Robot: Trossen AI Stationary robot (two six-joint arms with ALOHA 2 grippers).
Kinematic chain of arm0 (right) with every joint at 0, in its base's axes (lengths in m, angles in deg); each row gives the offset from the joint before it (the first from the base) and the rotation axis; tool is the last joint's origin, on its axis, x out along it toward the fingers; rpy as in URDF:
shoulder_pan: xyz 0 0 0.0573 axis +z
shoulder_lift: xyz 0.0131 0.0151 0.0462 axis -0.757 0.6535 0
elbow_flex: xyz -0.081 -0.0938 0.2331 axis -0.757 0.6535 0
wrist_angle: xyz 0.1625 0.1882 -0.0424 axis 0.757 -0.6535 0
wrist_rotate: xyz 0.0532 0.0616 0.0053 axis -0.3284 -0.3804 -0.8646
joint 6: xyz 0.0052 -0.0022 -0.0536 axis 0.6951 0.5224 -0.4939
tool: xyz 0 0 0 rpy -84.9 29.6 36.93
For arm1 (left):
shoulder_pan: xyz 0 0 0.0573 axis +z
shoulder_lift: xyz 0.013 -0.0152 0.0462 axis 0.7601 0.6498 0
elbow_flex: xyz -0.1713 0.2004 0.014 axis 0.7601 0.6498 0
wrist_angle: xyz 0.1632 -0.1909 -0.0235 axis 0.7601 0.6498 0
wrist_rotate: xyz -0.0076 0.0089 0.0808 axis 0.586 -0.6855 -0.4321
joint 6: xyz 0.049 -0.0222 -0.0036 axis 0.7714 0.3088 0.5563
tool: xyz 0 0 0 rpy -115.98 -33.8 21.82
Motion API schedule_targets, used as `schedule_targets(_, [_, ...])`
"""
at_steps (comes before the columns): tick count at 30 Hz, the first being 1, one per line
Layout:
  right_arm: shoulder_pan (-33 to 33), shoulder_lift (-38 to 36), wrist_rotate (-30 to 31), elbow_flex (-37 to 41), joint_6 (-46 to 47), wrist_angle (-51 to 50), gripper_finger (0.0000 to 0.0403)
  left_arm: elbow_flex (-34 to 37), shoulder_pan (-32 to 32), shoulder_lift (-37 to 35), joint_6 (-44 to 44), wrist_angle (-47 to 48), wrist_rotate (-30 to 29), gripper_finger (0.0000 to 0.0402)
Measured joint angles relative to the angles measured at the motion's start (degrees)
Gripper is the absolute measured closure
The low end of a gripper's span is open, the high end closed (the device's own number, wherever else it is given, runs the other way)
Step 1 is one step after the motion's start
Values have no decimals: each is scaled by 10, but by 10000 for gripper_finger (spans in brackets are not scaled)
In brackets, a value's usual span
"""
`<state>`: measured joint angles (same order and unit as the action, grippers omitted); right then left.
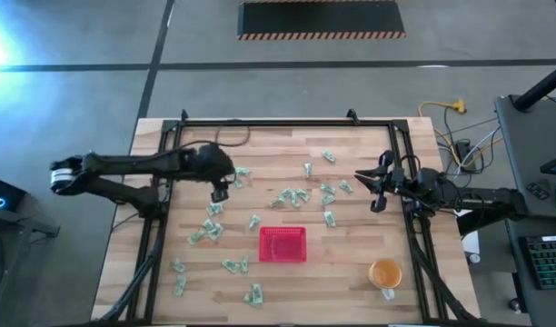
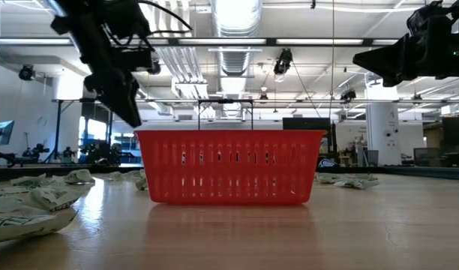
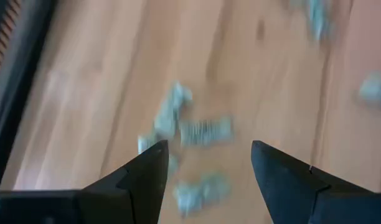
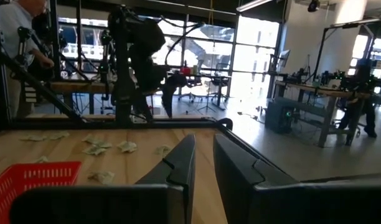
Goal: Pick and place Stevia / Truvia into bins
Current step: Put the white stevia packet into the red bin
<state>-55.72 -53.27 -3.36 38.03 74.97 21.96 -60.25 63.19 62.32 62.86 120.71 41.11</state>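
Many pale green and white sachets [image 1: 292,195] lie flat, scattered over the wooden table. The red tray [image 1: 282,243] stands on the table near its middle and fills the middle of the low view [image 2: 229,165]. My left gripper [image 1: 220,193] is open and empty above the table's left part, left of the tray. Its fingers point down over a few sachets [image 3: 184,127] and stand clear of them [image 3: 209,152]. My right gripper [image 1: 369,186] hangs above the table's right part, pointing level toward the left. Its fingers [image 4: 204,155] stand a narrow gap apart and hold nothing.
A round orange cup [image 1: 385,272] stands near the front right corner. A black frame [image 1: 278,123] runs along the table's far edge and its sides. More sachets [image 1: 210,232] lie front left of the tray. A person [image 4: 19,37] stands beyond the table's left side.
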Motion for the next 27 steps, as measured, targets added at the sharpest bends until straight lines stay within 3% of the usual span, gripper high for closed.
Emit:
schedule_targets(3, [0, 5, 0, 0, 0, 0, 355, -35, 0, 41, 30, 82, 0, 189])
schedule_targets(9, [0, 8, 0, 0, 1, 0, 355, -27, 1, 93, 75, 96, -2, 189])
schedule_targets(20, [0, 8, -3, 0, 2, 0, 355, 28, 6, 131, 117, -10, -18, 189])
schedule_targets(27, [0, 9, -3, 0, 3, 0, 355, 43, 21, 133, 115, -12, -18, 189])
